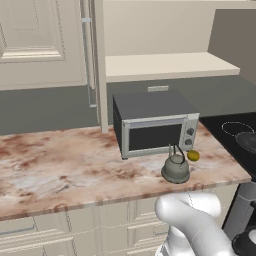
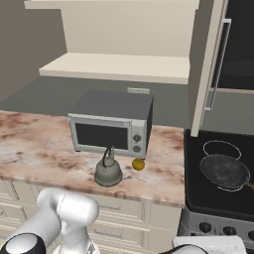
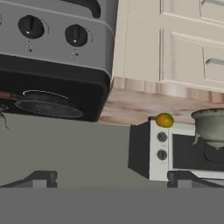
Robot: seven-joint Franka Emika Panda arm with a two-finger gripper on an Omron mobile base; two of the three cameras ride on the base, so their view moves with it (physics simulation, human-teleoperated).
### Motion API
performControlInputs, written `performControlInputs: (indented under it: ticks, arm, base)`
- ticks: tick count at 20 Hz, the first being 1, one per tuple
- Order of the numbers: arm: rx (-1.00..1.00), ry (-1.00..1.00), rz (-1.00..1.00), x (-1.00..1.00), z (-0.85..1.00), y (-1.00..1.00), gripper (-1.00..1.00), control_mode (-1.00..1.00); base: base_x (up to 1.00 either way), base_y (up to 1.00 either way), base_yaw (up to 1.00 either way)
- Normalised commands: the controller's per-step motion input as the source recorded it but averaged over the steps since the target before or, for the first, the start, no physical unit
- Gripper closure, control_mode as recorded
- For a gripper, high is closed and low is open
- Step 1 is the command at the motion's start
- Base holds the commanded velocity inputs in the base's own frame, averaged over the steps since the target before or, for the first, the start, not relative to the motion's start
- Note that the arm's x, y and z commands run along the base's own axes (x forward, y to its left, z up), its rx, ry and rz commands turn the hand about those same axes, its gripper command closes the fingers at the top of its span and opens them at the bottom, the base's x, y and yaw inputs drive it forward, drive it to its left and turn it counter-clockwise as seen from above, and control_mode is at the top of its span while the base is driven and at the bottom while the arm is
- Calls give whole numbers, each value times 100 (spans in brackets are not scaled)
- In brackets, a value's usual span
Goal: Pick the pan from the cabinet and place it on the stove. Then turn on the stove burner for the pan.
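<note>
No words, brands or numbers can be read anywhere. The stove [image 2: 218,193] carries thin white rings on its black glass, and faint tick marks surround its front knobs [image 3: 76,35], too small to make out. The microwave [image 2: 111,124] near the counter's back edge has two unlabelled dials.

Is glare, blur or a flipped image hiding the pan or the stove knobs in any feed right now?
Right base view: sharp, evenly lit, no glare; the pan reads clearly on the stove, with knobs at its front edge. Left base view: the pan is cut by the right frame edge. Hand view: sharp but upside down, so the pan hangs beneath the knobs.
</note>
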Motion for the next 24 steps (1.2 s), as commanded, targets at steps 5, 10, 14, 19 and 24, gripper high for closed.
performControlInputs:
  ticks: [5, 10, 14, 19, 24]
  arm:
    - [0, -4, -3, 3, -18, -21, -100, -100]
    - [0, -1, -5, 10, -11, -6, -100, -100]
    - [0, 0, -4, 26, -11, 0, -100, -100]
    - [0, 0, -3, 26, -17, 0, -100, -100]
    - [0, 0, -2, 15, -17, -4, -100, -100]
  base:
    - [0, 0, 0]
    - [0, 0, 0]
    - [0, 0, 0]
    - [0, 0, 0]
    - [0, 0, 0]
